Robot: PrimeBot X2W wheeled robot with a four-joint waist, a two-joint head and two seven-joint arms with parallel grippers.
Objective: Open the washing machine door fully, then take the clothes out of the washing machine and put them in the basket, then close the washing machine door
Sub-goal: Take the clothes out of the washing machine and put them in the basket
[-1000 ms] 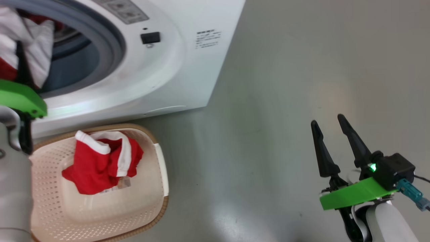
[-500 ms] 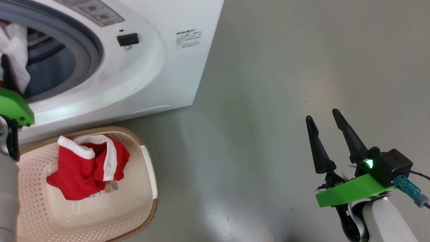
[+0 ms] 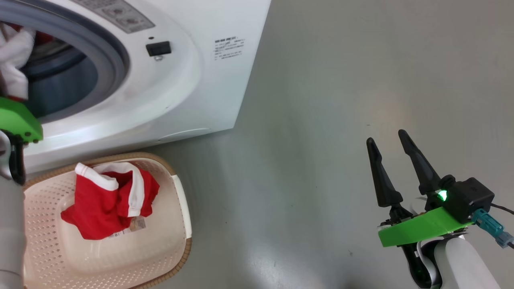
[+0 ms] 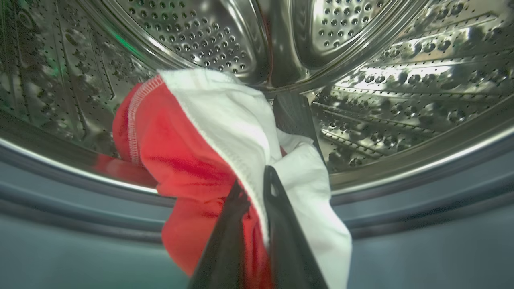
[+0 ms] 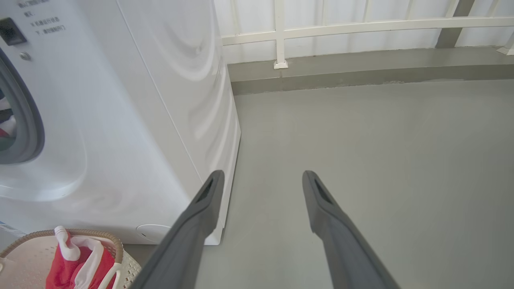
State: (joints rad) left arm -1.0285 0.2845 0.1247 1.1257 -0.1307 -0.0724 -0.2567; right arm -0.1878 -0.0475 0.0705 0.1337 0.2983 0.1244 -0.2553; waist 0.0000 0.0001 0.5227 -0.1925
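The left gripper [image 4: 253,181] has its two dark fingers pressed together on a fold of the red and white garment [image 4: 188,144]. The white panel is caught between them and the rest of the cloth drapes down around them. It holds the garment at the mouth of the washing machine [image 3: 192,92], just above the grey gasket [image 4: 433,216] and in front of the perforated steel drum [image 4: 192,36]. The right gripper [image 3: 385,135] hangs well to the right of the washing machine over the bare grey floor [image 3: 341,80], with its fingers spread apart and nothing between them. The basket [image 3: 180,200] stands on the floor just in front of the washing machine, below its round opening. A second red garment [image 3: 100,204] with white trim lies crumpled inside the basket, partly covering a paper label on the bottom.
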